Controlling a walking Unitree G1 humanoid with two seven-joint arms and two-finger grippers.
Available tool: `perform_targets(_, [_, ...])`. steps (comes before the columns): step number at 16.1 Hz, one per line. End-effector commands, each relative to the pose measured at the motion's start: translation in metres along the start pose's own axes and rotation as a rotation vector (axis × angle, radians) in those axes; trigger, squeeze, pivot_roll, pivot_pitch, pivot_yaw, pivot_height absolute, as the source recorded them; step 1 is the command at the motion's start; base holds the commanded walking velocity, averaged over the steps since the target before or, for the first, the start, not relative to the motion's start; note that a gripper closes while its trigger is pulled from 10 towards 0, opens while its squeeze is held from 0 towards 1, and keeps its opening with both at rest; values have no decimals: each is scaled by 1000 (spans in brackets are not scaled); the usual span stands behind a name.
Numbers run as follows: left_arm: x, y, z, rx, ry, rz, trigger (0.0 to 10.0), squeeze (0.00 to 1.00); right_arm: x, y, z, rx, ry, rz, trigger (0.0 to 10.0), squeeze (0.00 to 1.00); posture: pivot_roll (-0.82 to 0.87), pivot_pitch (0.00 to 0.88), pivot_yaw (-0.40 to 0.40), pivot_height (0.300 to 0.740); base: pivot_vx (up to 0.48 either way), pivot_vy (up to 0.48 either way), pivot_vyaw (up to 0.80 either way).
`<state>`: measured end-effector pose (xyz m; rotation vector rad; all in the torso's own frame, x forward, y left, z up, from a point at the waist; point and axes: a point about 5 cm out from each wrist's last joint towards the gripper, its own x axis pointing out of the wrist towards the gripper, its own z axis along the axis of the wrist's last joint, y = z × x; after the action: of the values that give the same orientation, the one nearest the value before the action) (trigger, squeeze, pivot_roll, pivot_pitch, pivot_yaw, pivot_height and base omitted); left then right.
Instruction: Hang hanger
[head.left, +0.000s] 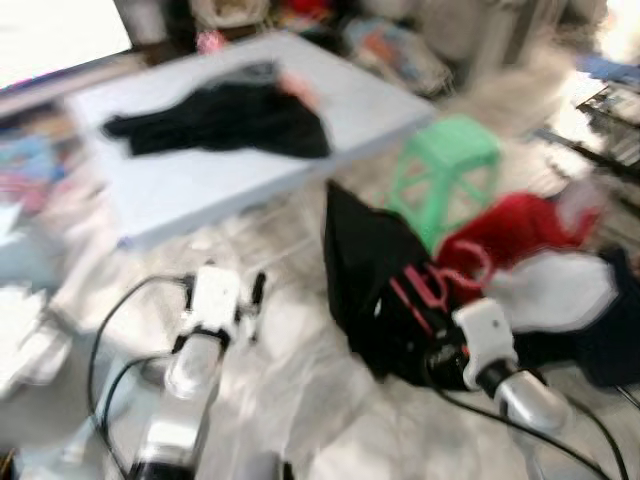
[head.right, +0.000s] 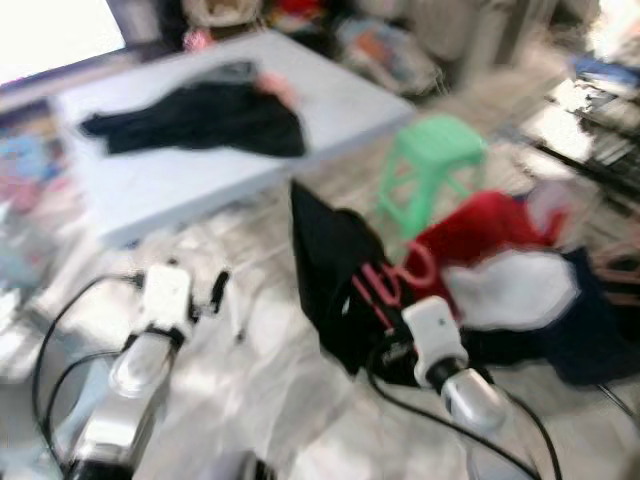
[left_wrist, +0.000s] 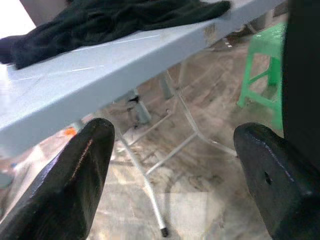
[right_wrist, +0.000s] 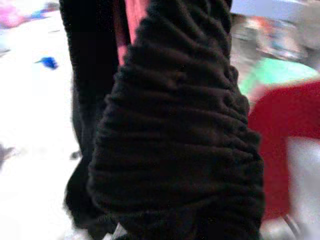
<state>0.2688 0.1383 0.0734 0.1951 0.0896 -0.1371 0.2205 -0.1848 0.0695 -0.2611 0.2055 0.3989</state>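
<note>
Blur smears everything, but the right gripper (head.left: 440, 355) is clamped on a black garment (head.left: 375, 285) carrying a pink hanger (head.left: 425, 290), low over the floor. Left gripper (left_wrist: 172, 180) hangs spread apart. Beyond stand a green stool (head.left: 445, 165) and grey table (head.left: 230, 175).

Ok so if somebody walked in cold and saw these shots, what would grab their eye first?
Probably the black garment on a pink hanger, held up by the right gripper in the middle of the scene. Just behind it stand a bright green stool and a red and white pile of clothes to its right. Farther back, another black garment lies spread on the pale folding table.
</note>
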Motion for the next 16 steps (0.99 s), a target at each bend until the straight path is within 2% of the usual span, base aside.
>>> perform_targets(1, [3,6,0,30,-2,-1,10000,0,11,12,26,-20,-102,83,10000,0,-39,0,42,740,0,0,800])
perform_targets(4, [8,-3,3,27,-9,-51,10000,0,18,17,34,-34,-123,118,10000,0,-39,0,38,740,0,0,800])
perform_targets(6, [11,-15,6,51,-25,-131,10000,0,24,17,44,-18,-149,116,10000,0,-39,0,38,740,0,0,800])
perform_targets(8, [12,-19,6,68,-28,-173,10000,0,26,19,50,8,-159,126,10000,0,-46,0,45,740,0,0,800])
perform_targets(9, [14,-27,7,72,-31,-243,10000,0,27,20,57,5,-170,124,10000,0,-50,0,48,740,0,0,519])
perform_targets(10, [14,-36,9,93,-41,-317,10000,0,30,18,63,9,-194,86,10000,0,-53,0,50,740,0,0,625])
perform_targets(11, [14,-40,10,110,-48,-341,10000,0,33,14,67,21,-205,46,10000,0,-55,0,52,740,0,0,506])
perform_targets(13, [14,-53,15,193,-85,-441,10000,0,42,3,74,36,-206,-78,10000,0,-57,0,56,740,0,0,-231])
perform_targets(16, [17,-53,17,219,-104,-455,10000,0,45,3,76,85,-174,-90,10000,0,-57,0,58,740,0,0,0])
